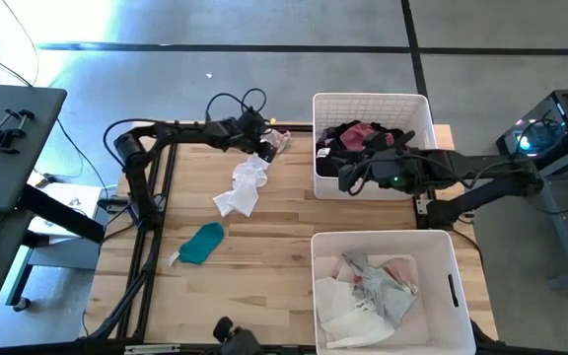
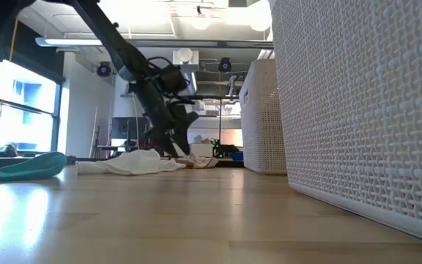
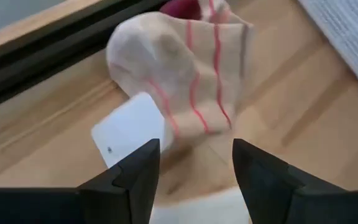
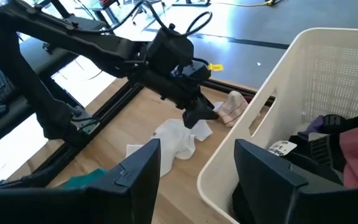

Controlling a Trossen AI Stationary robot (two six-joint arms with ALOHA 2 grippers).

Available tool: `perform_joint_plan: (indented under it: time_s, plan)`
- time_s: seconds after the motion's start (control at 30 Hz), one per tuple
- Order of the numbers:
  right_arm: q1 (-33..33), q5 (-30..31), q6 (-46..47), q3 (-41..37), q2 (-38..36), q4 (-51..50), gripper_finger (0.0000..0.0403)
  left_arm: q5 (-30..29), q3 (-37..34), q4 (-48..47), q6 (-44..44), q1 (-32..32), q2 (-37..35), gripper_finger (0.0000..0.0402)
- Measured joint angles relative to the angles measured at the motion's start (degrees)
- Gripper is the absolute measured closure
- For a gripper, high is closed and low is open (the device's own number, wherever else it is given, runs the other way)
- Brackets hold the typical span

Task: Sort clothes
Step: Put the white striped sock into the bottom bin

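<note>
Wooden table (image 1: 264, 266) | left hand (image 3: 194, 165) agape, empty, over striped sock (image 3: 191, 68) (tagged) | next: descend, pinch | right hand (image 4: 197, 165) open, idle over bin (image 1: 414, 108)

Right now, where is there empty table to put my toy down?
Bare wood lies between the teal garment and the near bin, and along the near edge. It is crowded at the far side: the white garment, the striped sock and the open left gripper sit together beside the far bin.
</note>
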Motion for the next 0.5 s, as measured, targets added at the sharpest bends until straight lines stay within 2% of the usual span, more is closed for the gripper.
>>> perform_joint_plan:
  time_s: [0.23,0.37,0.5]
  plan:
    - [-0.02,0.35,1.16,0.00,-0.02,-0.01,0.0210,-2.78,0.02,5.20,1.12,0.06,3.26,0.0226]
    - [-0.02,0.10,1.40,0.00,-0.02,0.05,0.0210,-2.38,0.07,7.56,2.00,0.04,4.95,0.0254]
    - [-0.02,-0.37,1.59,0.00,-0.02,0.06,0.0210,-2.60,0.25,7.23,6.72,-0.03,5.22,0.0303]
